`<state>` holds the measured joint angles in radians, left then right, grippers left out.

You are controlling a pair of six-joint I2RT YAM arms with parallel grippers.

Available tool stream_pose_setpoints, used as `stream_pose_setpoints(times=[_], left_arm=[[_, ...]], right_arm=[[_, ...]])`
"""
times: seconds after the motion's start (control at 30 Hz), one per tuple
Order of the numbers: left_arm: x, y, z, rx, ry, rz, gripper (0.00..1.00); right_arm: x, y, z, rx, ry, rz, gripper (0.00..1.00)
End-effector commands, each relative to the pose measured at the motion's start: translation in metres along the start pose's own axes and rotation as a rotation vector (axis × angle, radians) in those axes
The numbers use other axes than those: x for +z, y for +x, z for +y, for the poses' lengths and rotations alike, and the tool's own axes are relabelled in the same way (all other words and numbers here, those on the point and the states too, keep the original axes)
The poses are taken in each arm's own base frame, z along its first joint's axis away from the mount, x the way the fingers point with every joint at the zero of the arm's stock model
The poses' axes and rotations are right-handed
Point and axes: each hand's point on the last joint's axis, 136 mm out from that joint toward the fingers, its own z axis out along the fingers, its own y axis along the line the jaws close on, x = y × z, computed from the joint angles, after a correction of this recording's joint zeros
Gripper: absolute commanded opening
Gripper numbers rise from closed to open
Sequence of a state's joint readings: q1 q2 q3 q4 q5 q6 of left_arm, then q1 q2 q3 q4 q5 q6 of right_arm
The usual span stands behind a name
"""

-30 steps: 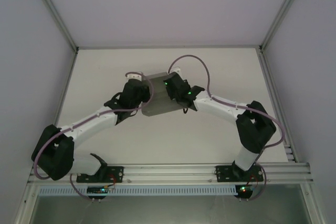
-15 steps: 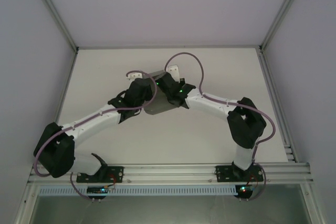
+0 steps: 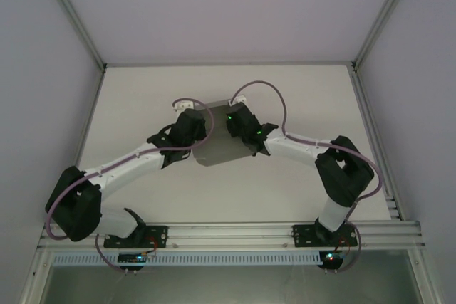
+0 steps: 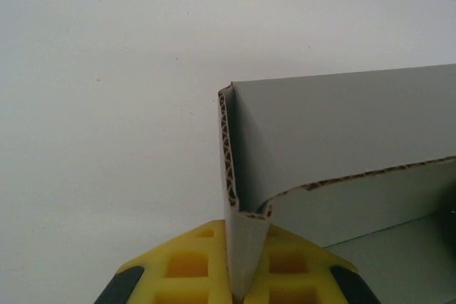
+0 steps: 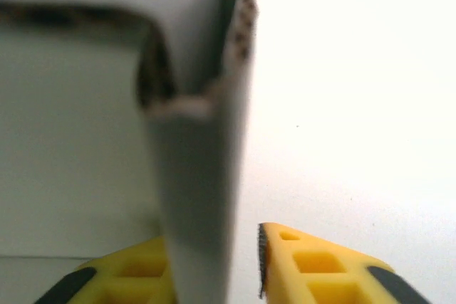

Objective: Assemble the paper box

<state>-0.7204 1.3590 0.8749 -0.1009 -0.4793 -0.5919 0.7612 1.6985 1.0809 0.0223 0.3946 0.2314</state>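
The grey paper box is at the middle of the smooth white counter. It is made of thin card with a wavy inside. At its 10 o'clock side the yellow, grid-holed left claw squeezes one standing wall. At 2 o'clock the right claw sits loosely around another wall, with a gap showing.

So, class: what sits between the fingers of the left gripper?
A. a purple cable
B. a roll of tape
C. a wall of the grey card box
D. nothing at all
C: the corrugated wall of the box stands pinched in the left gripper, a yellow finger on each side.
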Motion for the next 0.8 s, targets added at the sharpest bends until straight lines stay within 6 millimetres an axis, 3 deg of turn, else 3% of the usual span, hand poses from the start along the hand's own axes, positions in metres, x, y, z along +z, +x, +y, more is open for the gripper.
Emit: stream_pose_setpoints(times=[0.0,0.2,0.43,0.47,0.57,0.67,0.77], left_arm=[[0.002,-0.017,-0.006,0.011,0.019,-0.06,0.0],[0.018,-0.012,-0.004,0.02,0.001,-0.027,0.0],[0.027,-0.011,-0.002,0.02,0.013,-0.008,0.0],[0.027,-0.011,-0.002,0.021,0.017,-0.007,0.0],[0.027,-0.014,-0.001,0.021,0.024,-0.013,0.0],[0.028,-0.015,-0.005,0.032,0.05,-0.007,0.0],[0.027,-0.015,-0.014,0.052,0.1,-0.004,0.0]], right_arm=[[0.001,0.005,0.003,-0.098,-0.085,0.002,0.45],[-0.007,-0.005,0.018,-0.078,-0.222,-0.023,0.53],[-0.02,-0.025,0.019,-0.068,-0.251,-0.083,0.68],[-0.022,-0.026,0.016,-0.064,-0.252,-0.081,0.68],[-0.026,-0.022,0.007,-0.036,-0.27,-0.042,0.5],[-0.03,-0.015,0.005,-0.029,-0.314,-0.022,0.42],[-0.026,-0.009,0.001,-0.019,-0.317,0.003,0.43]])
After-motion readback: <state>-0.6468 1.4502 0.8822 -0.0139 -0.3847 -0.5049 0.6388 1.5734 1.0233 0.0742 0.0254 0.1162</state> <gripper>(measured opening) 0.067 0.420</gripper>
